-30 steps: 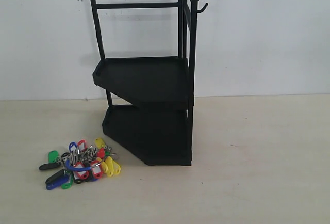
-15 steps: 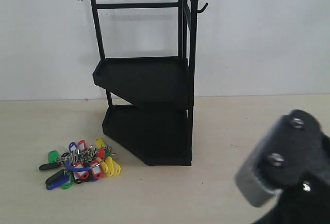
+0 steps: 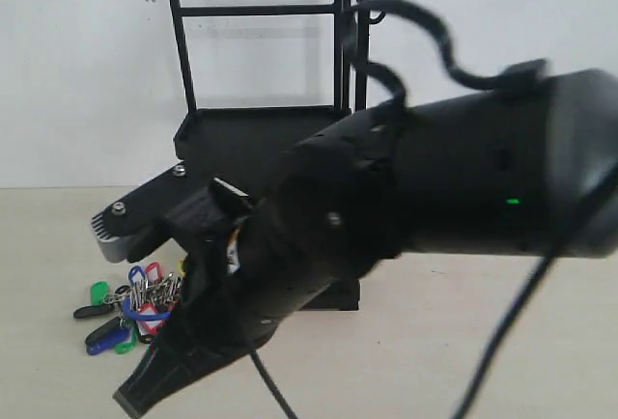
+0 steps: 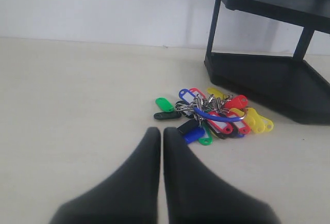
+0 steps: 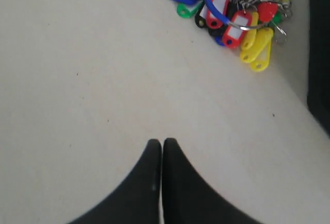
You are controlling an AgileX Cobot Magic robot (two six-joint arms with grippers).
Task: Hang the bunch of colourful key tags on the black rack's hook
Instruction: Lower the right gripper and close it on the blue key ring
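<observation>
The colourful key tag bunch [image 3: 133, 305] lies on the table left of the black rack [image 3: 253, 127], partly behind my right arm. The hook [image 3: 373, 17] sticks out of the rack's upper right post, crossed by the arm's cable. My right gripper [image 3: 135, 398] reaches across to the left and hangs shut and empty just in front of the bunch. In the right wrist view that gripper [image 5: 161, 141] is a hand's width short of the tags [image 5: 237, 12]. My left gripper [image 4: 161, 130] is shut and empty, close to the bunch [image 4: 214, 115]; it does not show in the exterior view.
The right arm's bulky black body [image 3: 454, 178] and its cable [image 3: 502, 332] cover the rack's lower tray and much of the middle of the exterior view. A white wall stands behind the rack. The rack's lower tray [image 4: 268, 79] stands just beyond the tags.
The right arm has swung in from the lower right and across to the left, now hiding the rack's lower part and part of the key bunch. The bunch has not moved.
</observation>
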